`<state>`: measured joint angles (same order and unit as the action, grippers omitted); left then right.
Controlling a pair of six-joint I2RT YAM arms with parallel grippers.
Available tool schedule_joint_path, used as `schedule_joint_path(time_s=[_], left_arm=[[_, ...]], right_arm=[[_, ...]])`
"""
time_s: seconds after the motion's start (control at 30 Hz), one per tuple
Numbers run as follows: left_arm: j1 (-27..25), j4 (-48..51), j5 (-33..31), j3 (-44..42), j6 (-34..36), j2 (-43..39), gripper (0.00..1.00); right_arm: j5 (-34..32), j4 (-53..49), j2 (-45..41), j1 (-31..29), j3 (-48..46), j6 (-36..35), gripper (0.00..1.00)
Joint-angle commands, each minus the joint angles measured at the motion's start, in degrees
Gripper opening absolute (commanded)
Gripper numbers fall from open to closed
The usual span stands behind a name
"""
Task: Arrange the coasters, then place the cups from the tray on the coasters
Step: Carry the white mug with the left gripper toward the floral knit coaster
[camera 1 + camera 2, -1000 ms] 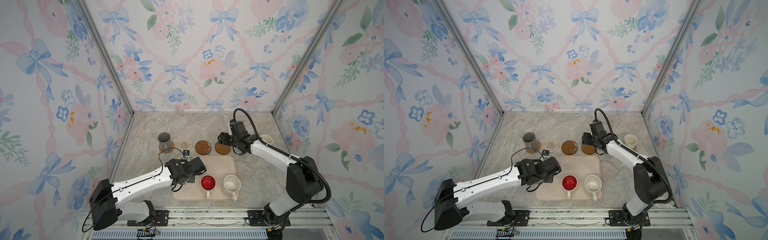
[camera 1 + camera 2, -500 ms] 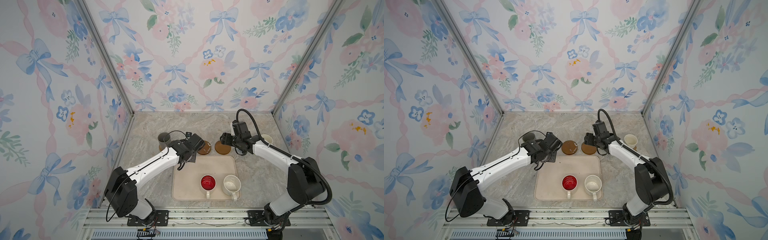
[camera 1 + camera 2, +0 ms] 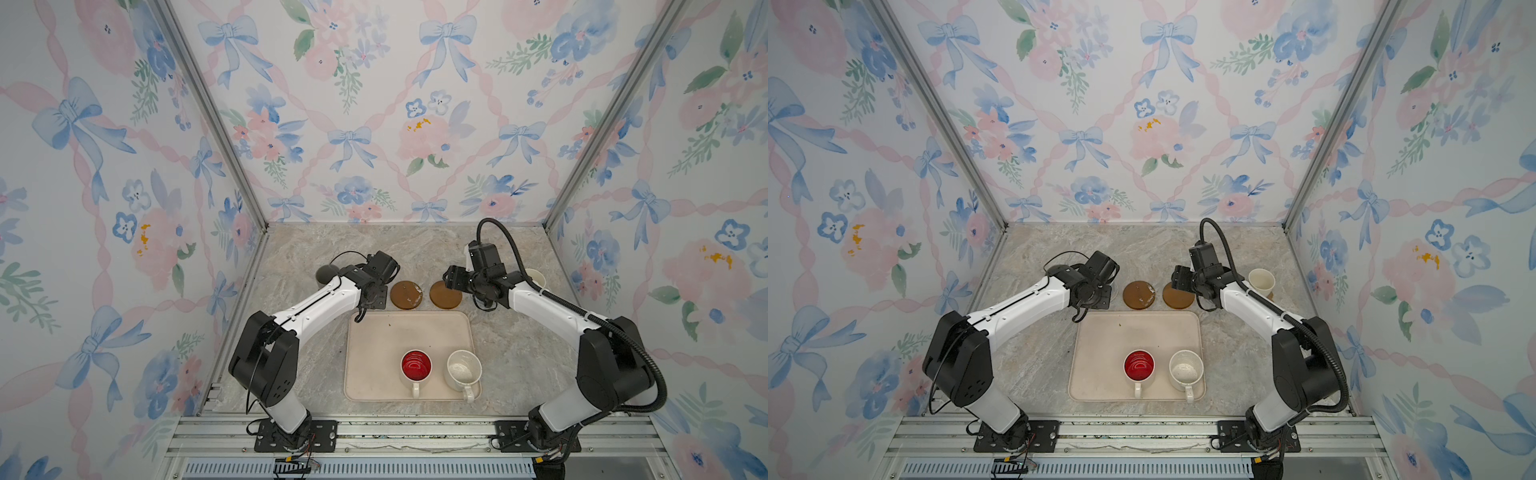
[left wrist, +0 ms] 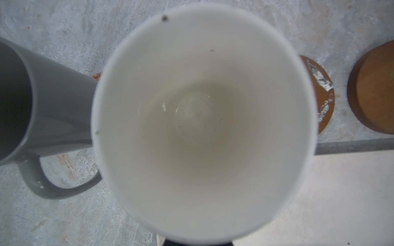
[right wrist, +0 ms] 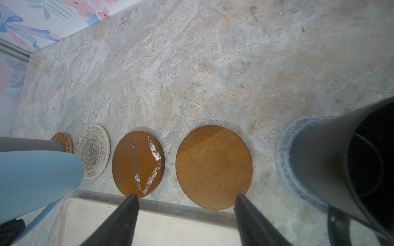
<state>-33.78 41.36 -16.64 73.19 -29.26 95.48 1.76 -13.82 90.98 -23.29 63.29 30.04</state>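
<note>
My left gripper [image 3: 371, 296] is shut on the light blue cup [image 5: 36, 181]; its white inside [image 4: 202, 119] fills the left wrist view. The cup hangs at the near edge of the pale woven coaster [image 5: 93, 152]; contact I cannot tell. The grey cup [image 3: 326, 274] stands beside it on the tan rattan coaster [image 5: 64, 141]. Two dark brown coasters [image 3: 406, 294] [image 3: 445, 294] lie bare behind the tray [image 3: 374, 332]. My right gripper [image 5: 186, 197] is open and empty over the tray's far rim. The black cup [image 5: 351, 166] stands on the blue-grey coaster [image 5: 283, 153].
Two cups stand at the tray's front in both top views: one with a red inside [image 3: 416, 365], one speckled off-white [image 3: 463, 370]. A cream-white cup [image 3: 1261, 281] stands at the back right beside my right arm. Papered walls close in three sides.
My left arm has carried the light blue cup from over the tray's left part back to the pale woven coaster. The right gripper has drawn slightly right and stays open.
</note>
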Motion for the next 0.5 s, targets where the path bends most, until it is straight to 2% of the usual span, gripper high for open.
schedule_joint_path(time_s=[0.0, 0.47], left_arm=[[1.4, -3.6, 0.3, 2.8, 1.8, 1.3, 0.00], [3.9, -4.2, 2.1, 4.6, 3.3, 5.1, 0.00]], right_arm=[[0.6, 0.6, -1.6, 0.5, -0.7, 0.3, 0.74], [0.6, 0.2, -0.6, 0.7, -0.1, 0.1, 0.74]])
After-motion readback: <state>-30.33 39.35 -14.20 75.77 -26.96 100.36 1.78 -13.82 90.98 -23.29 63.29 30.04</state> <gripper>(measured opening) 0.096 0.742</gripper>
